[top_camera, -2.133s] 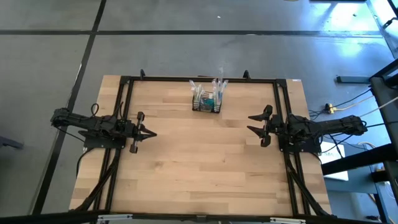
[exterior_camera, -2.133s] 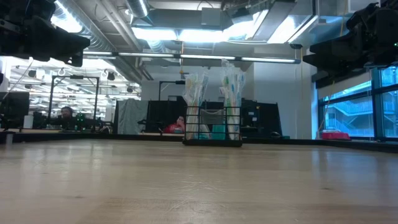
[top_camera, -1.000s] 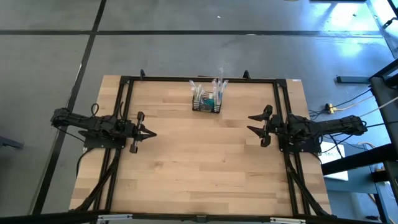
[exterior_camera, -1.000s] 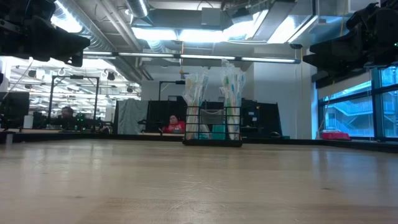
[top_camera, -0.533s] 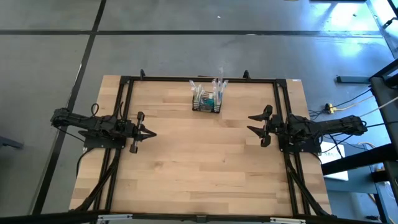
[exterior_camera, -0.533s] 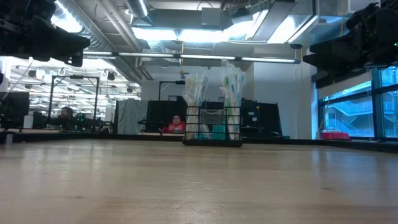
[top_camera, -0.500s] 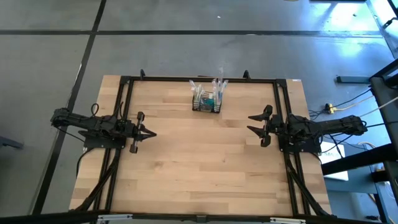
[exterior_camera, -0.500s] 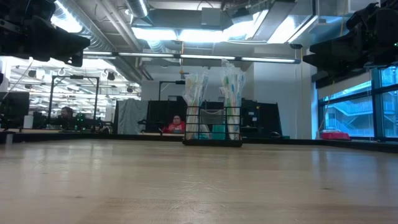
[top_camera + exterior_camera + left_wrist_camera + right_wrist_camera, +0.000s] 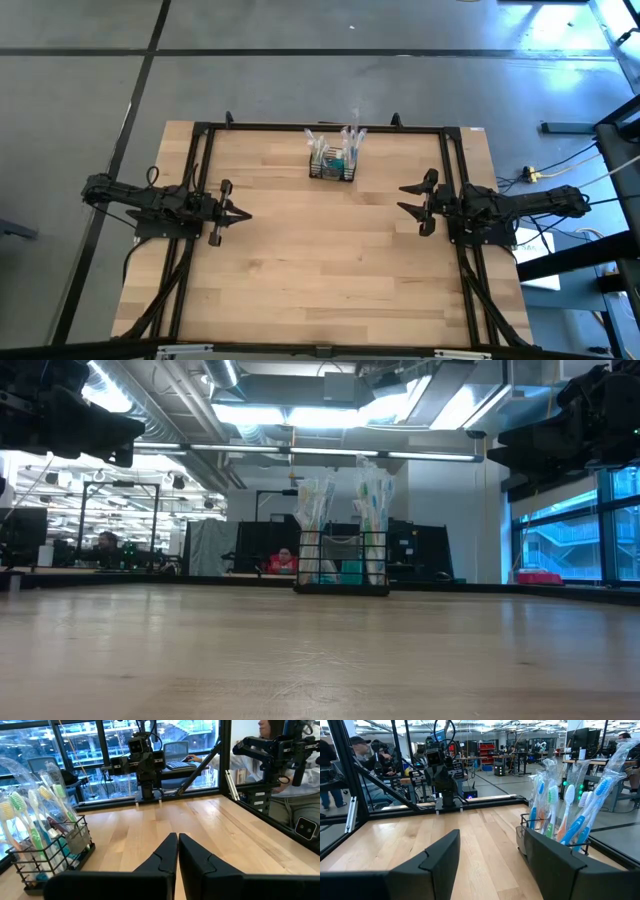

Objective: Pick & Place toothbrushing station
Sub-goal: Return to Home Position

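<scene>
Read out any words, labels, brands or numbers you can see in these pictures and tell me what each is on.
None can be read in any view.
Wrapped toothbrushes in the wire caddy: any print is too small to read.
Teal tubes in the caddy: label not legible.
Left gripper and right gripper, parked at the sides of the table: no readable marking.

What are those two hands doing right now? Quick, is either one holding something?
The left hand is closed, holding nothing.
The right hand is open, holding nothing.
</scene>
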Robot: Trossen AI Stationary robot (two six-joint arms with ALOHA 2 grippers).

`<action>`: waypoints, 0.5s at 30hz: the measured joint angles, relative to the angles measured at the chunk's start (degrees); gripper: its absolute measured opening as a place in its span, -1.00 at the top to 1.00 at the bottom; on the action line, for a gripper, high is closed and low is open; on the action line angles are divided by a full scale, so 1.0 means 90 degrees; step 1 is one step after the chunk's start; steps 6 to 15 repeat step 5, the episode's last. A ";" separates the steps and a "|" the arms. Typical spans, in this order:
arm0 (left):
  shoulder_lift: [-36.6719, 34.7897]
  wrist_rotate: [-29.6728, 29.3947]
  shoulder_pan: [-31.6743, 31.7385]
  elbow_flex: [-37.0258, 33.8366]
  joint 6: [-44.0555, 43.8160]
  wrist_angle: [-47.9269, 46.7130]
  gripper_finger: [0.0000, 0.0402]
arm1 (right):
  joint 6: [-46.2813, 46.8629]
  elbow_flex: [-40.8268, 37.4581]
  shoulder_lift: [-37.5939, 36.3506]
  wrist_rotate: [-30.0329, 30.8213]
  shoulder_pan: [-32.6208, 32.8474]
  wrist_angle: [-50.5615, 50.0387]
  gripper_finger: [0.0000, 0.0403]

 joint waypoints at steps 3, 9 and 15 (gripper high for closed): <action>0.0001 -0.0001 -0.0001 0.0000 -0.0002 0.0000 0.96 | 0.0000 0.0000 0.0000 -0.0002 -0.0001 0.0002 -0.11; 0.0001 0.0000 0.0000 0.0000 -0.0002 0.0000 0.96 | -0.0002 0.0000 0.0001 -0.0002 -0.0001 0.0000 -0.11; 0.0001 0.0000 0.0000 0.0000 -0.0002 0.0000 0.96 | -0.0002 0.0000 0.0001 -0.0002 -0.0001 0.0000 -0.11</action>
